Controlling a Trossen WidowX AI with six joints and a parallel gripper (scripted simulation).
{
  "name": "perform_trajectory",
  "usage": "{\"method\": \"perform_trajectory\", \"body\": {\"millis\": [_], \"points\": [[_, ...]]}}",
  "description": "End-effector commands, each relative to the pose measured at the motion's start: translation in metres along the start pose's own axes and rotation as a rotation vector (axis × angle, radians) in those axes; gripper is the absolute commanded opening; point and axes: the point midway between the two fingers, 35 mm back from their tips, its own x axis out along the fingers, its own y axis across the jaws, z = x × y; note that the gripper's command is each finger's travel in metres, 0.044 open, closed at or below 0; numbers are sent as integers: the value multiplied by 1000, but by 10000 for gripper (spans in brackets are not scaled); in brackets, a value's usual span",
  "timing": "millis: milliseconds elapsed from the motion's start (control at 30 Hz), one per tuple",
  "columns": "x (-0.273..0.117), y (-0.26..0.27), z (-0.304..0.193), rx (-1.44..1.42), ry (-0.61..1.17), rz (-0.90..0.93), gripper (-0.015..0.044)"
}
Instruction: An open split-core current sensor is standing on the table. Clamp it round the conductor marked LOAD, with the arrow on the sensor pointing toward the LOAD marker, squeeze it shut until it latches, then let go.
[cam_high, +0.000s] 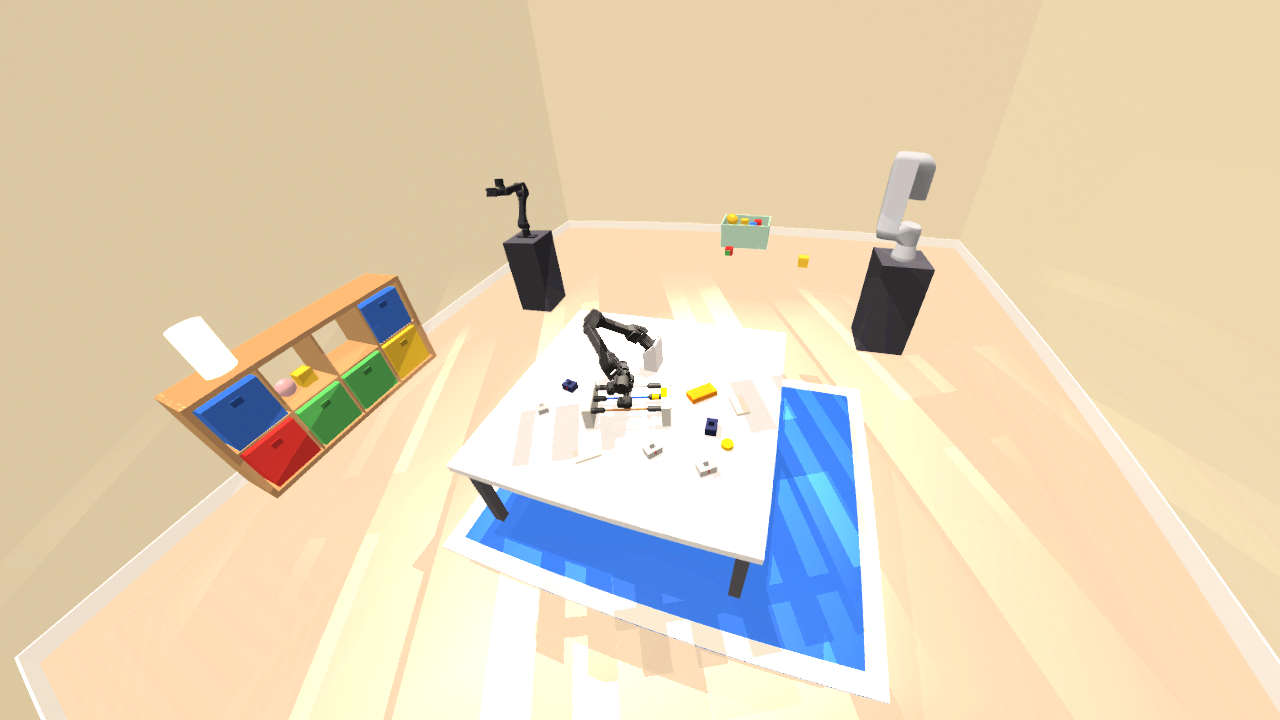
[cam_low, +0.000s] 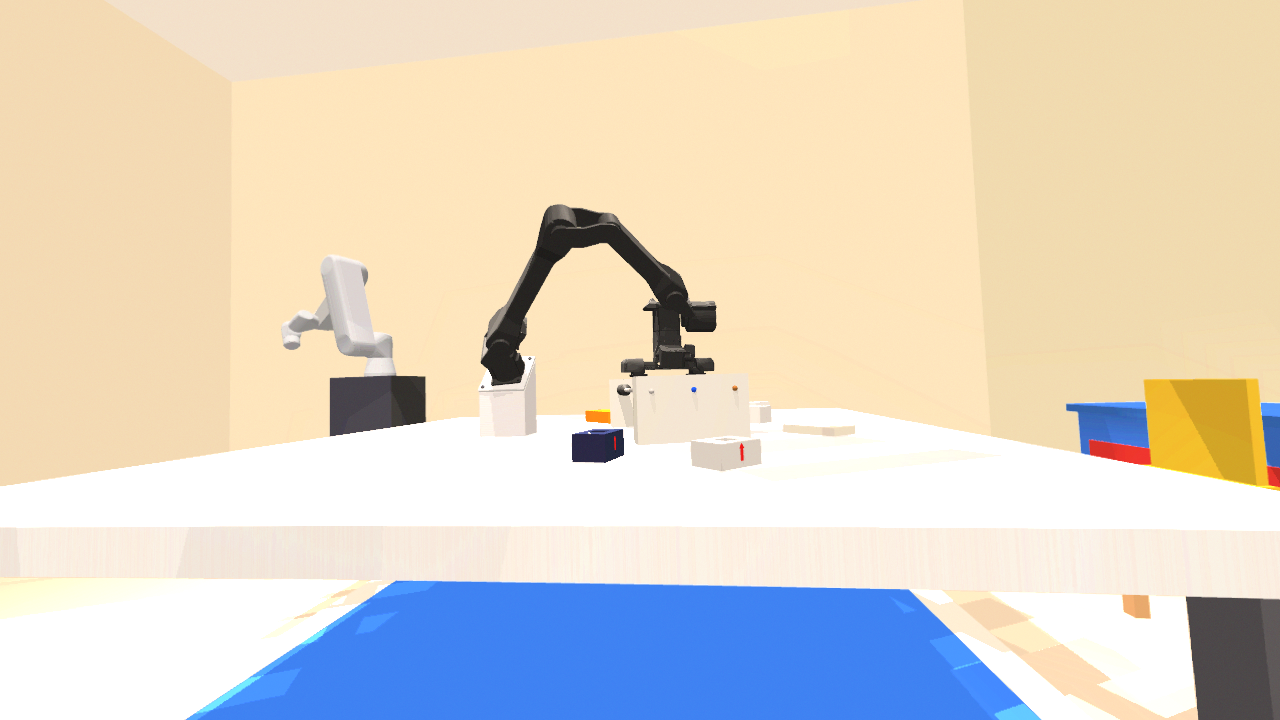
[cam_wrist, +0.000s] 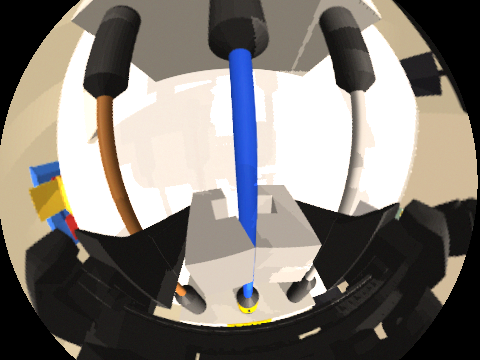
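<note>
In the wrist view three conductors run side by side between dark end caps: orange (cam_wrist: 114, 160) on the left, blue (cam_wrist: 243, 134) in the middle, white (cam_wrist: 356, 147) on the right. A yellow marker (cam_wrist: 248, 303) sits at the near end of the blue one. The beige split-core sensor (cam_wrist: 250, 236) sits around the blue conductor, its two halves meeting along a seam. I cannot see its arrow. My gripper (cam_wrist: 240, 206) (cam_high: 626, 402) is open, with one dark finger on each side of the sensor and a gap to it. It hangs low over the conductor rig in the top view.
On the table lie a navy block (cam_low: 597, 445), a white block with a red arrow (cam_low: 725, 453), an orange block (cam_high: 702, 391), a yellow disc (cam_high: 727, 443), and more small blocks (cam_high: 652, 449). The rig's beige end plate (cam_low: 691, 407) hides my fingertips in the exterior view.
</note>
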Motion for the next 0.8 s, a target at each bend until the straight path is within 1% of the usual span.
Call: {"method": "perform_trajectory", "body": {"millis": [0, 400, 767], "points": [[-1, 1, 0, 2, 0, 2, 367], [-1, 1, 0, 2, 0, 2, 287], [-1, 1, 0, 2, 0, 2, 0]]}}
